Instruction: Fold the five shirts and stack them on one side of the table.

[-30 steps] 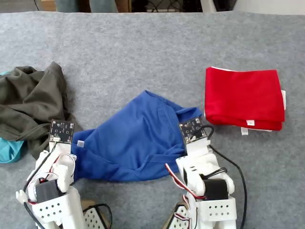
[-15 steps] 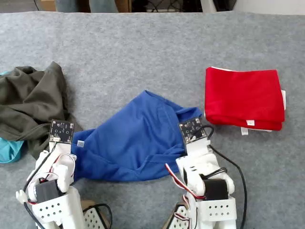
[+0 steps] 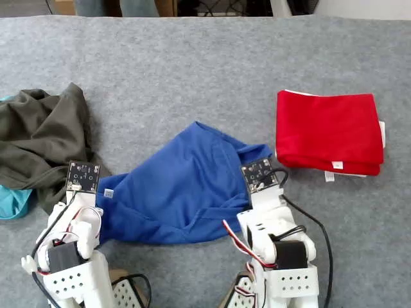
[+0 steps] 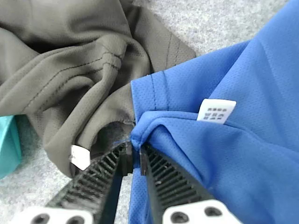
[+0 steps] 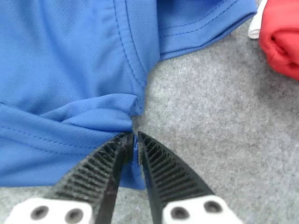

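A blue shirt (image 3: 183,186) lies crumpled across the table's front middle, between the two arms. My left gripper (image 4: 133,156) is shut on a bunched edge of the blue shirt (image 4: 224,154), beside its white label (image 4: 216,110). My right gripper (image 5: 132,142) is shut on a gathered fold of the blue shirt (image 5: 60,70) at the opposite edge. A folded red shirt (image 3: 329,131) rests at the right on a white one. An olive shirt (image 3: 42,138) sits in a heap at the left over a teal shirt (image 3: 13,202).
The olive shirt (image 4: 65,60) presses against the blue one by my left gripper. The red stack's corner (image 5: 280,42) lies close to my right gripper. Grey felt table (image 3: 192,70) stretches open toward the back.
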Robot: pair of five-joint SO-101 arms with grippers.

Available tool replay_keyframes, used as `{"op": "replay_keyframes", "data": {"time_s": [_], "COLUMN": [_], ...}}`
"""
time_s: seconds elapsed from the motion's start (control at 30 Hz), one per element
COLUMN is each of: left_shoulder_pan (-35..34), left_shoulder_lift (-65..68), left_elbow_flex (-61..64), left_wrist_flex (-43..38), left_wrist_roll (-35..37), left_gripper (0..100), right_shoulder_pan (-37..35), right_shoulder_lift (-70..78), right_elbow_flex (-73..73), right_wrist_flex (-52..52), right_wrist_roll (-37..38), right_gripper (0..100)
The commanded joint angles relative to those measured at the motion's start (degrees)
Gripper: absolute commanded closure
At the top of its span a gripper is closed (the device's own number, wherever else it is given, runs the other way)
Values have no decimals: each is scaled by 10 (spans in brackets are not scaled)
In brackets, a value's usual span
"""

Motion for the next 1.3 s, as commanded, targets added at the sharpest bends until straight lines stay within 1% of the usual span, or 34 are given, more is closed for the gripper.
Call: {"op": "replay_keyframes", "data": {"time_s": [0.0, 0.13, 0.2, 0.27, 0.43, 0.53, 0.63, 0.73, 0.87, 0.97, 1.1, 1.27], "left_shoulder_pan": [7, 7, 7, 7, 7, 7, 7, 7, 7, 7, 7, 7], "left_shoulder_lift": [-4, -4, -4, -4, -4, -4, -4, -4, -4, -4, -4, -4], "left_elbow_flex": [7, 7, 7, 7, 7, 7, 7, 7, 7, 7, 7, 7], "left_wrist_flex": [-7, -7, -7, -7, -7, -7, -7, -7, -7, -7, -7, -7], "left_wrist_roll": [6, 6, 6, 6, 6, 6, 6, 6, 6, 6, 6, 6], "left_gripper": [970, 970, 970, 970, 970, 970, 970, 970, 970, 970, 970, 970], "right_shoulder_pan": [-12, -40, -67, -69, -69, -69, -69, -69, -69, -52, -50, -51], "right_shoulder_lift": [-40, -40, -40, -40, -40, -34, -34, -33, -33, -33, -33, -33], "right_elbow_flex": [0, 0, -2, -12, -109, -163, -211, -252, -259, -250, -213, -209], "right_wrist_flex": [0, -2, -23, -46, -126, -143, -111, -54, 20, 10, -6, -8], "right_wrist_roll": [-7, -8, -8, -8, -8, -8, -8, -8, -5, -8, -5, -5], "right_gripper": [982, 982, 983, 983, 983, 983, 983, 983, 984, 984, 984, 984]}}
